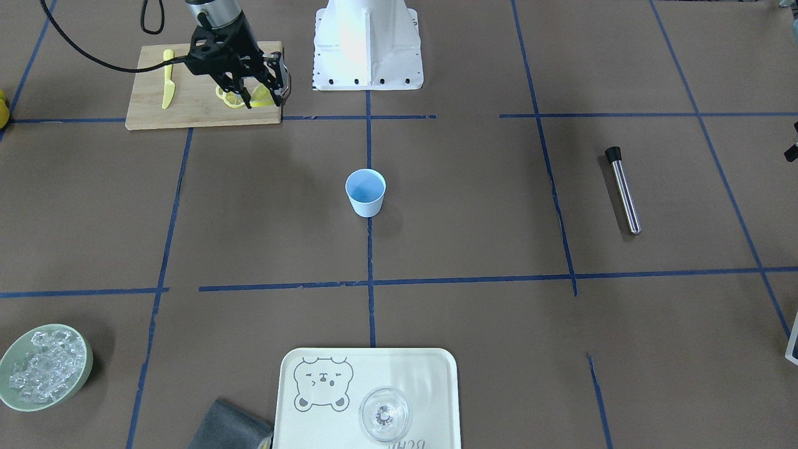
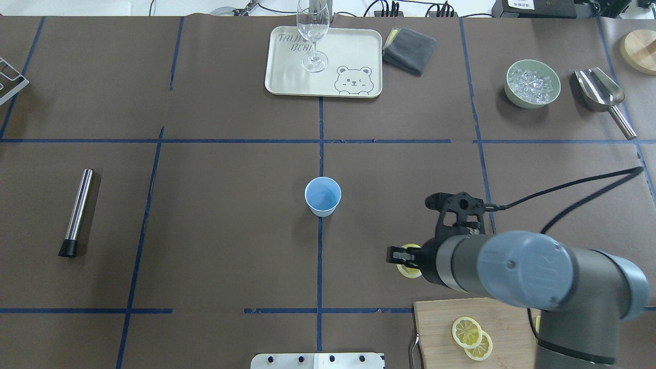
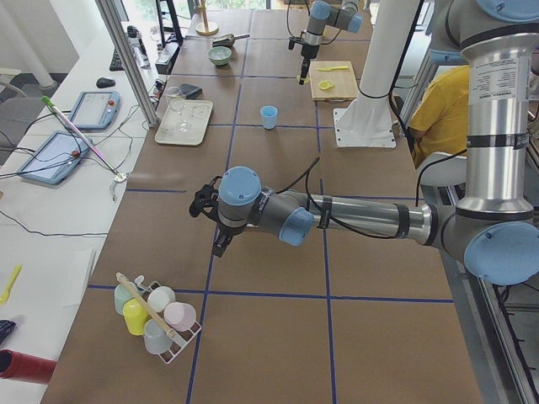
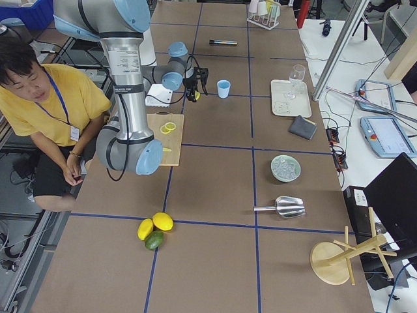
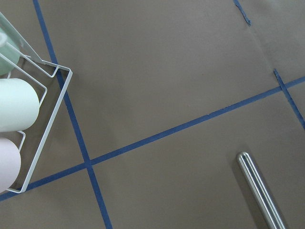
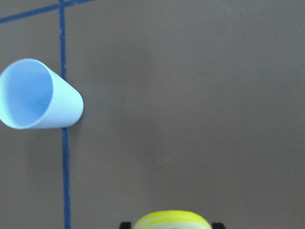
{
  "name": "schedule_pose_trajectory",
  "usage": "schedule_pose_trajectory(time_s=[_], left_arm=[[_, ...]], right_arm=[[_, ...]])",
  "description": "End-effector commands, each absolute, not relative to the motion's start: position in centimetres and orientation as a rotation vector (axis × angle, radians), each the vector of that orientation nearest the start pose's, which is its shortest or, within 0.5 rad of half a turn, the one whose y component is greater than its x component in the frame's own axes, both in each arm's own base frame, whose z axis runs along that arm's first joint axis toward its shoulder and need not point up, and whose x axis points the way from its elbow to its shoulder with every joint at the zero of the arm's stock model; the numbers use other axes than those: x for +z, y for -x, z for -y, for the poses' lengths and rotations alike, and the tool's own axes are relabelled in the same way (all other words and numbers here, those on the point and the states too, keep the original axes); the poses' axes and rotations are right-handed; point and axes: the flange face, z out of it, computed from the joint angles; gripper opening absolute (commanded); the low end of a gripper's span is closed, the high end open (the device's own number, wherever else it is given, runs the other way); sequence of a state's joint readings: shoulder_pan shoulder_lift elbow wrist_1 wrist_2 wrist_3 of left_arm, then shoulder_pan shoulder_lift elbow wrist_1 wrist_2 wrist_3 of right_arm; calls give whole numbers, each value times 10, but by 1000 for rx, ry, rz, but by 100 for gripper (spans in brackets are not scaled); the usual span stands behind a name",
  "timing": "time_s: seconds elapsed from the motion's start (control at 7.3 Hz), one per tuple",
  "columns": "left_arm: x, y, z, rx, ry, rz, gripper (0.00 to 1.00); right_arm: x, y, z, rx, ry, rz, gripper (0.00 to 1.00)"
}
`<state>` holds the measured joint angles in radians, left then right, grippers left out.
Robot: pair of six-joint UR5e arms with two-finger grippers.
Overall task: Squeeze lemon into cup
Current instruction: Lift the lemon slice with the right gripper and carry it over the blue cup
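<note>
brown paper taped in blue covers the desk. we judge this the carry: the right gripper (image 2: pixel 405 256) pinches the lemon (image 6: pixel 171 218) aloft, between the cup (image 2: pixel 323 196) at mid-desk and the robot's edge. next, centre it over the cup's mouth, then press. left gripper (image 3: pixel 221 242): open. the far-edge tray (image 2: pixel 359 51) shows a bear.

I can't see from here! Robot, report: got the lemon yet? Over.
Right gripper shut on lemon slice, short of light-blue cup. Left gripper far off, open. Nothing between slice and cup.
</note>
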<state>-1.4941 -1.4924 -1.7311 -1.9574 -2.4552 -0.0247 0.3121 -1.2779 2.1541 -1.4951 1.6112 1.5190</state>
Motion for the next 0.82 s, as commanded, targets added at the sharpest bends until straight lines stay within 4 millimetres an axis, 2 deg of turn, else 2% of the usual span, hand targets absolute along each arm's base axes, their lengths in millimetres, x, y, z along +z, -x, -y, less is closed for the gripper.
schedule_pose_trajectory(time_s=[0.0,0.14,0.41,0.69], left_arm=[[568,20,476,253,-388,-890,100],[566,20,476,255,-393,-890,100],[565,20,476,255,-395,-891,100],[564,20,476,256,-396,-891,100]], right_arm=[[188,481,342,309,-124,962,63],[160,497,368,355,-124,981,63],[132,543,404,409,-111,960,64],[150,556,408,408,-100,918,65]])
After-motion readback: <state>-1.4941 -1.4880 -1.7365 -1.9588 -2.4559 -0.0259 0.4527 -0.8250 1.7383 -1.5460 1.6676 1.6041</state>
